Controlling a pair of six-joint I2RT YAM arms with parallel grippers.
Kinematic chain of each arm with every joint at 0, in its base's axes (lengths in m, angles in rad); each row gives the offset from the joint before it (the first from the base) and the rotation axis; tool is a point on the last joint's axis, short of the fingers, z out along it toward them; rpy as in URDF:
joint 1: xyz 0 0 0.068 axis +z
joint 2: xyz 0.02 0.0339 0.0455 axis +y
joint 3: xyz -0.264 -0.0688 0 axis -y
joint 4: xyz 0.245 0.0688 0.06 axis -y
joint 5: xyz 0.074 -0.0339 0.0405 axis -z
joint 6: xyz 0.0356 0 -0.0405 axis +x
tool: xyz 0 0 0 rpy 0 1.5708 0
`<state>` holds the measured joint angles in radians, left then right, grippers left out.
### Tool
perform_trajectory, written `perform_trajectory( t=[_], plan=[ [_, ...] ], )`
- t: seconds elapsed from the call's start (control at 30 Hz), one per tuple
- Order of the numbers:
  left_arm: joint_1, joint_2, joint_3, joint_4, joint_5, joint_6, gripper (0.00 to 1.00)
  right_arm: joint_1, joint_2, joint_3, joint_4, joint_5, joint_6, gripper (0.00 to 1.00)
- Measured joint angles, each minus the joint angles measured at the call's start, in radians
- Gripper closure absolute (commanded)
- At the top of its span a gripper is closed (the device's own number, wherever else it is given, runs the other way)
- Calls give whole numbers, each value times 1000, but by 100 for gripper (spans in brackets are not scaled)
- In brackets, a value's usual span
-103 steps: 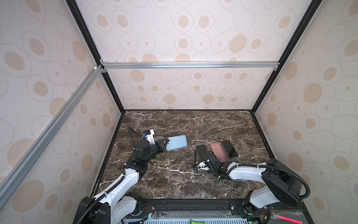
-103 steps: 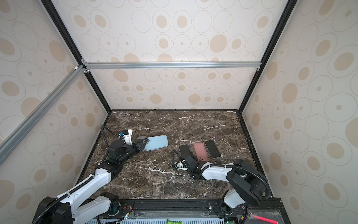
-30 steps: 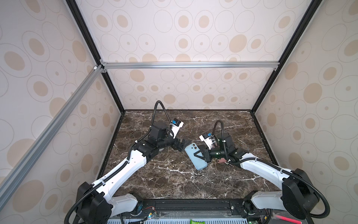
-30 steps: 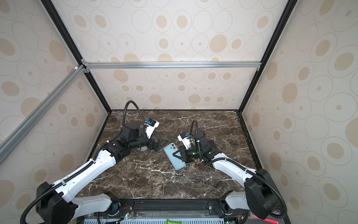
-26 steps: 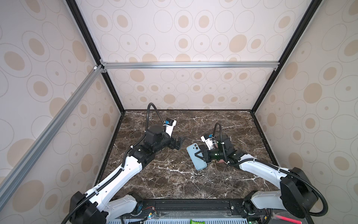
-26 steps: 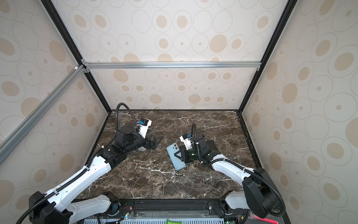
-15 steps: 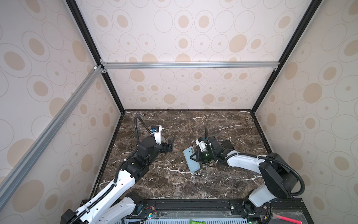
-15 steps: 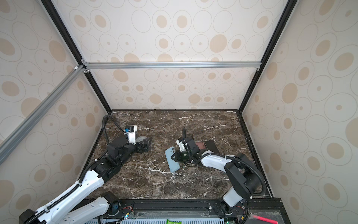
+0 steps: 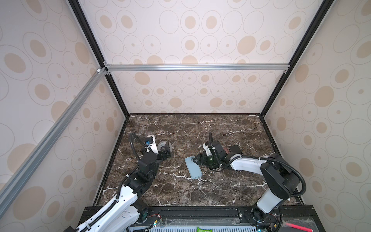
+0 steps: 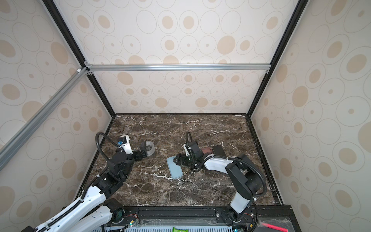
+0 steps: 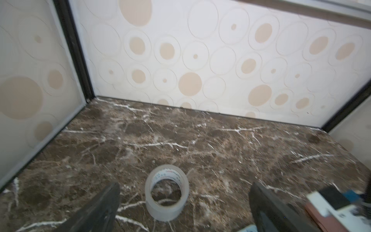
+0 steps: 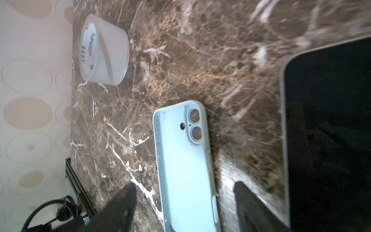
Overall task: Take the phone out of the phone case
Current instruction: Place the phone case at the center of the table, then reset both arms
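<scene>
Smooth, pale-blue, round-cornered phone case (image 12: 184, 160) lies flat on the veined marble worktop (image 12: 200, 50). It sits between the open jaws of the right pincer (image 12: 184, 184).

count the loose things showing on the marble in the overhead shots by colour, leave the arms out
light blue phone case: 1
clear tape roll: 1
reddish-brown slab: 1
black slab: 1
total: 4, the same in both top views
</scene>
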<state>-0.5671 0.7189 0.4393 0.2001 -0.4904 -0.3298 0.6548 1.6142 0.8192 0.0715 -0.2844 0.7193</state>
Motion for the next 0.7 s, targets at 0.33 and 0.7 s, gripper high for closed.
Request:
perform_trajectory(
  t=[0.33, 0.7],
  plan=[
    [143, -140, -345, 368, -196, 230, 1, -254, -429, -101, -100, 367, -297, 1],
    [280, 330, -426, 794, -114, 328, 1, -447, -266, -257, 210, 592, -716, 0]
  ],
)
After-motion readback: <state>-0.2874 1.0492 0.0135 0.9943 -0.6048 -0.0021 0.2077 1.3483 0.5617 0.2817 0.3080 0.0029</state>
